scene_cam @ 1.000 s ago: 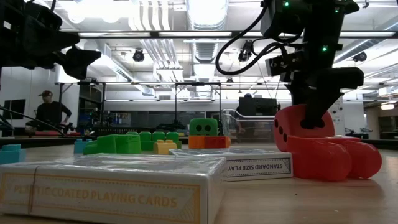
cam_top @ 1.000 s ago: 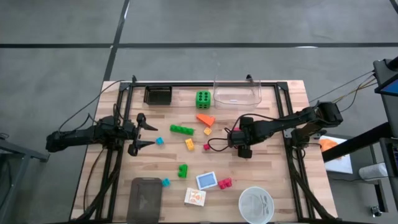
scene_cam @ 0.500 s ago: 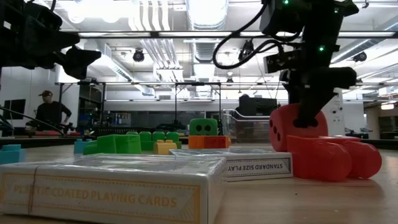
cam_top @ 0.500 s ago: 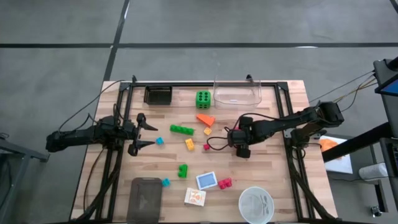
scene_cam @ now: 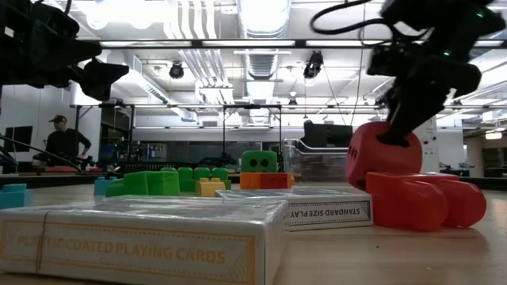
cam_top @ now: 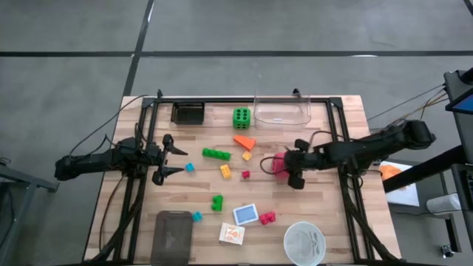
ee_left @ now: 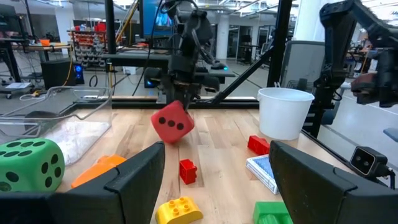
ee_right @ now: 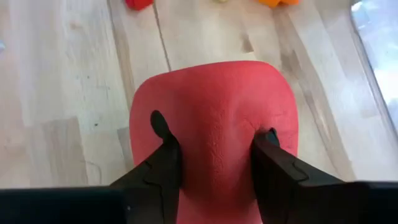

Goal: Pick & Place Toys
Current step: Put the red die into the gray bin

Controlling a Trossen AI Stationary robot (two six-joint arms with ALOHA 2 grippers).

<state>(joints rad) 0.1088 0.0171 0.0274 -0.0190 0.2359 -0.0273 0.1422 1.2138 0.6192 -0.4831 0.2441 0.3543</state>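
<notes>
My right gripper (cam_top: 283, 167) is right of the table's middle, shut on a red dotted die (cam_top: 278, 163), which also shows in the low view (scene_cam: 384, 153) and the left wrist view (ee_left: 173, 122). My left gripper (cam_top: 182, 161) waits open and level at the table's left, touching nothing. A green die (cam_top: 241, 117) stands at the far side. Green (cam_top: 216, 154), orange (cam_top: 244, 141), yellow (cam_top: 225, 171), red (cam_top: 267, 217) and blue (cam_top: 189, 168) bricks and two card packs (cam_top: 246, 214) (cam_top: 231, 234) lie flat on the boards. My right gripper pinches the red die between its two fingers (ee_right: 163, 163), on two opposite faces (ee_right: 211, 124). The soft faces are dented in where the fingers press. The fingers slant down from the table's right side. The die hangs tilted, lifted clear of the boards.
A clear tub (cam_top: 281, 109) stands at the far edge, right of the green die. There is a round white bowl (cam_top: 304, 242) at the near right, a black tray (cam_top: 188, 112) at the far left and a grey lid (cam_top: 171, 235) at the near left. Black frame rails run along both sides.
My right gripper has drawn back toward the table's right edge and risen a little, tipping less steeply, with the red die between its fingers. The die has come up off the boards and now hangs tilted.
</notes>
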